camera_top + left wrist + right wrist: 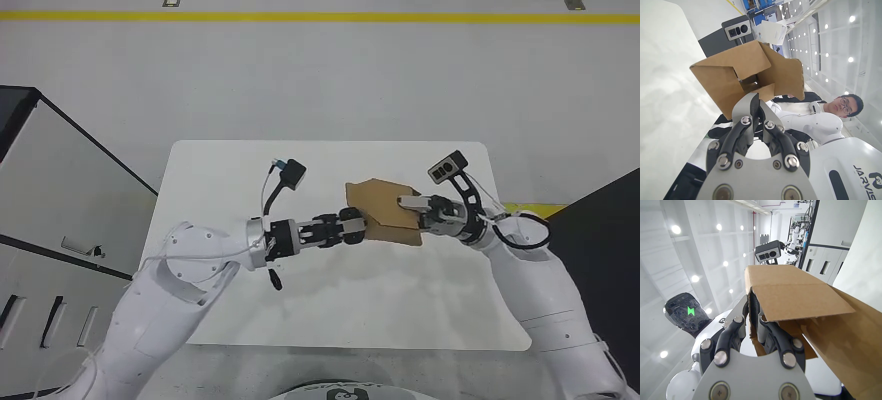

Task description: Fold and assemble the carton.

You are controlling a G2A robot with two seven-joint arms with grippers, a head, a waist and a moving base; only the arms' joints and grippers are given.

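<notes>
**Left pincer** [755,96]: clenched on the carton [385,207]. The jaws were closed over the edge of a short flap at the corner nearest that arm. In the top view, this arm was stretched level across the middle of the surface [300,300], and its tip met the carton's left edge.

**Right pincer** [753,302]: clenched on the same carton. A cardboard panel edge was nipped between the jaws, beside a crease where two panels met. In the top view, it was set against the carton's right side, opposite the left pincer.

**Carton**: brown corrugated cardboard, partly folded. It was held between the two pincers over the right-of-centre part of the surface. Several flaps were bent inward around an open gap, and one larger flap stood out loose to the side. Whether any part touched the surface could not be told.

**Surface**: white, with rounded corners.

**Surroundings**: a grey cabinet [50,190] was recorded just beside the surface's left edge. A yellow line [320,16] was recorded on the floor [330,90] beyond the far edge.
</notes>
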